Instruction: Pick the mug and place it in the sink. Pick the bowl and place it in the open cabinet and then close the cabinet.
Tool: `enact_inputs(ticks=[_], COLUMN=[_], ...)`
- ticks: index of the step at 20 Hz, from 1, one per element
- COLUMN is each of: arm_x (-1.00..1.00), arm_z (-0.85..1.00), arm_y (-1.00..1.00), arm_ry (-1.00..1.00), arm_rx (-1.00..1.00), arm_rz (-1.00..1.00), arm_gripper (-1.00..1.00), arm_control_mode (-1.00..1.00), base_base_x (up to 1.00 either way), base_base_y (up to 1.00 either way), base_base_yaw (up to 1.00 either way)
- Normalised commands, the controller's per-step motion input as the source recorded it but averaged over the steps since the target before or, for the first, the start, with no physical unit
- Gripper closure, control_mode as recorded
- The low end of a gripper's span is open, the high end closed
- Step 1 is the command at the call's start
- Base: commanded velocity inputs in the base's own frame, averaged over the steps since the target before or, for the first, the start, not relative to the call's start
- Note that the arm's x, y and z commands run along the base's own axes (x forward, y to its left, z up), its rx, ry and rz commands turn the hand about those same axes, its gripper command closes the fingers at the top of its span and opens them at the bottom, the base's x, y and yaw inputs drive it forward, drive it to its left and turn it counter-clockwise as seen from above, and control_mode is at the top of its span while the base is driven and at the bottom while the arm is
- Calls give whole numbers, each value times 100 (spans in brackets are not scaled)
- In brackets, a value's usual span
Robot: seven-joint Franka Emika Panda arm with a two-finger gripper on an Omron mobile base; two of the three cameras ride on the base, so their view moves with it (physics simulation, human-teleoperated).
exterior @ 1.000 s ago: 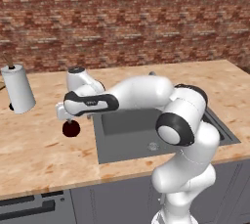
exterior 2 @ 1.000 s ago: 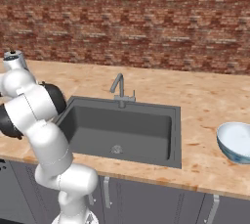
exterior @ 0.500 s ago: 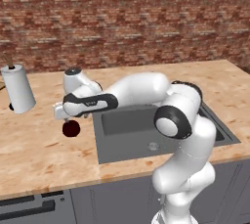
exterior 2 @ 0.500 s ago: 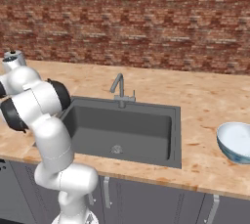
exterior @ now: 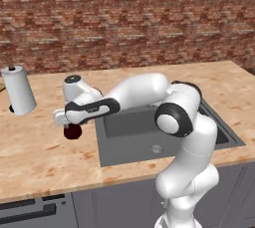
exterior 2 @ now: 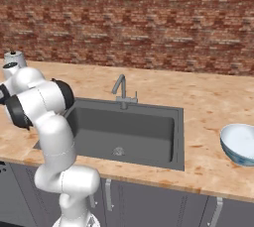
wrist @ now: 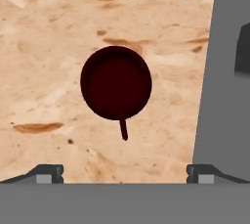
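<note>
On wooden surface, just left of sink: mug, upright, mouth up, handle toward camera in hand view. Step in hand: approach for mug pick; mug not yet gripped. Claw directly above mug, fingers spread wide, empty. Next move, by judgement: descend, straddle rim or body, close. Arm reaches far left, forearm level, hand pointing down. Bowl waits right of sink.

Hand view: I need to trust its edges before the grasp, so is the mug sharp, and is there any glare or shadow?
Hand view: mug crisp-edged, interior uniformly dark, no glare, no cast shadow. Left base view: mug partly hidden under the hand.
</note>
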Motion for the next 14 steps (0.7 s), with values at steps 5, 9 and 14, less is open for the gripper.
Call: enact_inputs(ticks=[5, 9, 14], arm_x=[12, 25, 23], arm_z=[-36, 0, 0], arm_y=[0, 2, 13], arm_ry=[0, 1, 0], arm_rx=[1, 0, 0], arm_rz=[0, 0, 0], arm_gripper=[-100, -100, -100], arm_control_mode=[-100, -100, -100], base_base_x=[0, 0, 0], base_base_y=[0, 0, 0], base_base_yaw=[0, 0, 0])
